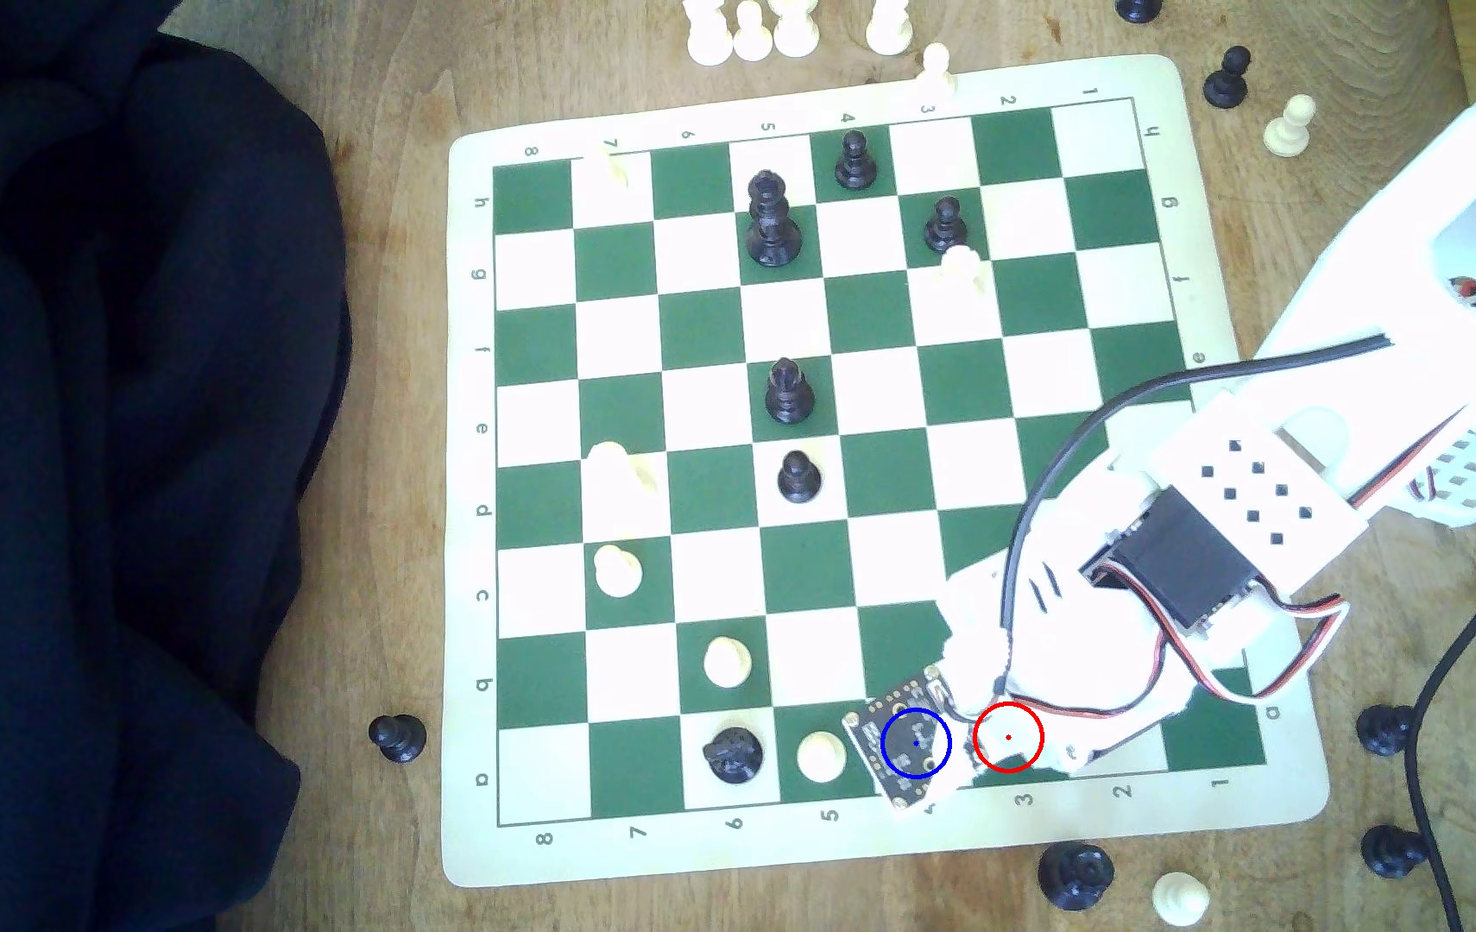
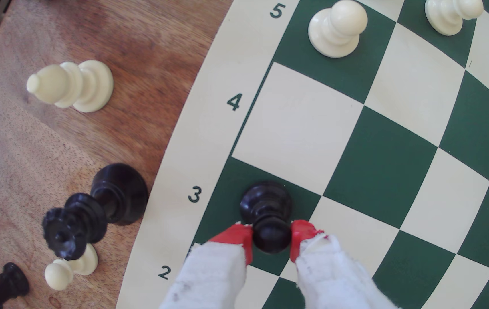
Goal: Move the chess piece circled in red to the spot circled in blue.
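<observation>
Between the two red-tipped, white-wrapped fingers of the gripper sits the ball head of the small glossy black pawn, its round flared base planted on the green square beside the printed 3 at the board's edge. Both red fingertips sit at the sides of the head, but the jaws are opening, not clamped on the pawn, and the base looks not yet lifted off the vinyl. Taking it high, at the head, probably keeps the fingers clear of the mat and lets the piece hang upright once raised. Just beyond the gripper, along the same edge row, lies the bare cream-white square beside the printed 4, which I judge to be the target; in the exterior view the blue ring sits over the arm's small circuit board, so the square itself is hidden there, with the red ring next to it. One square further out from the gripper stands a cream-white pawn on green, near enough to be clipped if the carry overshoots. Off the mat, to the gripper's side, a black queen-like piece stands upright on the brown wooden table, well apart from the work.
</observation>
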